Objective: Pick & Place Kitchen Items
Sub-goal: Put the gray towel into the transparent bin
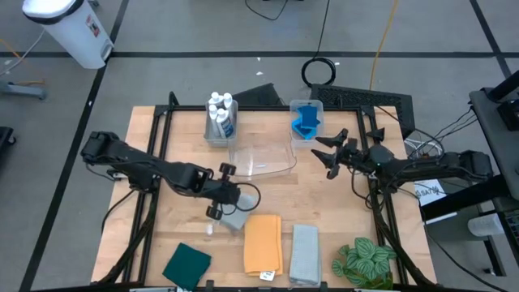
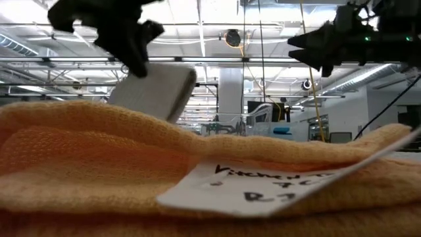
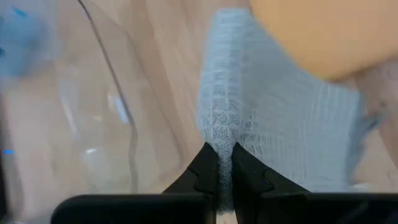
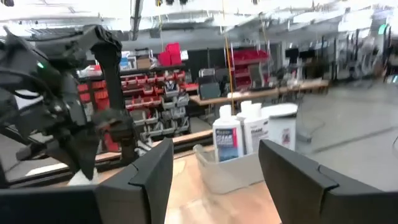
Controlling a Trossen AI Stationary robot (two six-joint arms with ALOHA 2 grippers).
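Your left gripper (image 1: 228, 204) is clamped on one grey cloth (image 1: 235, 217), lifted just beside the orange cloth (image 1: 263, 242); your right gripper (image 1: 331, 152) hangs spread and empty near the blue sponges (image 1: 306, 118). Also count one more grey cloth (image 1: 305, 254), one dark green cloth (image 1: 187, 265), and several white bottles (image 1: 220, 109) in a bin.

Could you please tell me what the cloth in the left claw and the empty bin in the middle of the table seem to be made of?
The grey cloth, pinched in the left claw, looks like soft woven fabric: a waffle-like grid texture shows. The empty bin looks like clear, glossy plastic: the wood shows through it.
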